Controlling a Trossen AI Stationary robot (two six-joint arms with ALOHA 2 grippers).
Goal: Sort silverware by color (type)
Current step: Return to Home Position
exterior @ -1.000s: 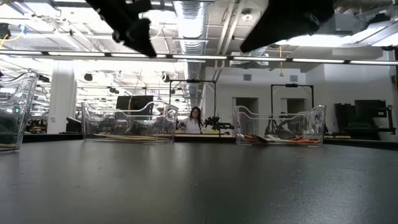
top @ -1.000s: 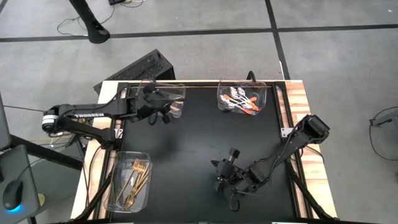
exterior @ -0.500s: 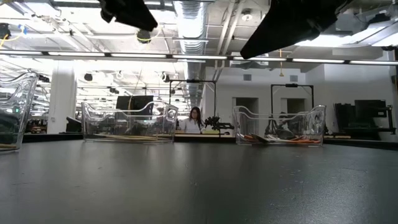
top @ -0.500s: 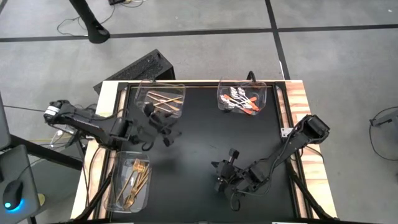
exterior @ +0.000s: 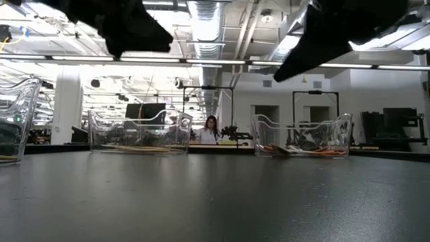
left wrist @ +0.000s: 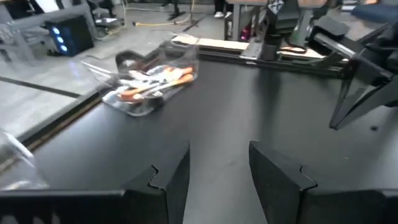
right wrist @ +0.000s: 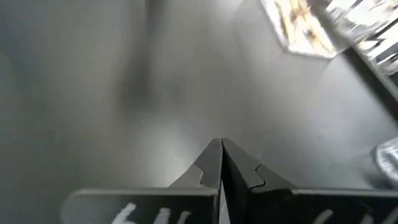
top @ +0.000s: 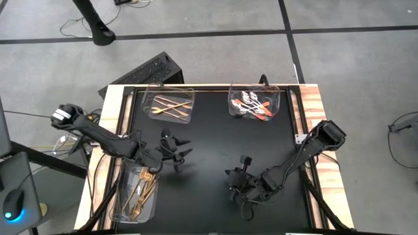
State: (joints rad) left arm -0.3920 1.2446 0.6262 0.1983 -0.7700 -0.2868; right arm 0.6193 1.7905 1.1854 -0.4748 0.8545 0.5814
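Observation:
Gold knives (top: 171, 106) lie in the clear tray at the far left. Spoons with orange-red handles (top: 253, 106) fill the far right tray, also seen in the left wrist view (left wrist: 152, 81). Gold forks (top: 142, 189) lie in the near left tray. My left gripper (top: 181, 150) hangs open and empty over the bare mat, right of the fork tray; its fingers (left wrist: 219, 155) point toward the spoon tray. My right gripper (top: 230, 184) is shut and empty above the mat near the table's near edge (right wrist: 221, 149).
Black mat (top: 215, 143) covers the table between wooden side rails (top: 313, 104). In the low view both arms show only as dark shapes overhead. A person (exterior: 211, 129) stands far off in the room behind the table.
My left gripper has drawn back from over the far left knife tray toward the near edge and now hangs over the mat beside the fork tray. The knives in the far left tray have come into view. My right arm has barely shifted.

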